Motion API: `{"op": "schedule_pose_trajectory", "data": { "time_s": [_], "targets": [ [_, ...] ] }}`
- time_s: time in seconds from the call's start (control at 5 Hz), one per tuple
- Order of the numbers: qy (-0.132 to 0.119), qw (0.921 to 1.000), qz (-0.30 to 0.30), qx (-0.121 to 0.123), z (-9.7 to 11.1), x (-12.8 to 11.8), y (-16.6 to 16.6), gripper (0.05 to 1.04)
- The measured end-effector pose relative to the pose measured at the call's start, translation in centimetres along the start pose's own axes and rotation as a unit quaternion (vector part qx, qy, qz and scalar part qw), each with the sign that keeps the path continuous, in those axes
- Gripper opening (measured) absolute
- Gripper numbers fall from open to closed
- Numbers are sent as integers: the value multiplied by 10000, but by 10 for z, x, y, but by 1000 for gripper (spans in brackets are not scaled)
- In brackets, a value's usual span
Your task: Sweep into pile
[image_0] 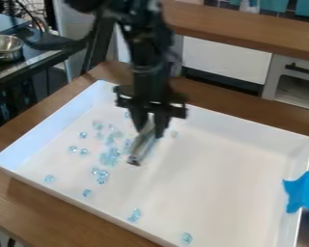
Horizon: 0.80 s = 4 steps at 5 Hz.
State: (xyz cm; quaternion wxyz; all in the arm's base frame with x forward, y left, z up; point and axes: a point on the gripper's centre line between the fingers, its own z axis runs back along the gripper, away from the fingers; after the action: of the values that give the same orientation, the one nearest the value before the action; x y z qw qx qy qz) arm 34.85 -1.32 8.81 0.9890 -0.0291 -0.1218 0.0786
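The gripper [150,128] hangs over the tray [231,178] — clamped on a grey tool [140,147]. Blue beads [102,174] lie scattered — thickest beside the tool.

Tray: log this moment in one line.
gripper: holding silvery tool | position: over white tray | blue beads: loosely clustered, several scattered | pile: incomplete
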Motion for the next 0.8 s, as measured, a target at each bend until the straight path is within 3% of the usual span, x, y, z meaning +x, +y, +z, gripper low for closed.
{"op": "schedule_pose_trajectory", "data": {
  "time_s": [0.2,0.8],
  "targets": [
    [14,9999,94,74,-12,11,-17,368],
    [-57,9966,750,338,-55,28,-11,368]
  ]
}}
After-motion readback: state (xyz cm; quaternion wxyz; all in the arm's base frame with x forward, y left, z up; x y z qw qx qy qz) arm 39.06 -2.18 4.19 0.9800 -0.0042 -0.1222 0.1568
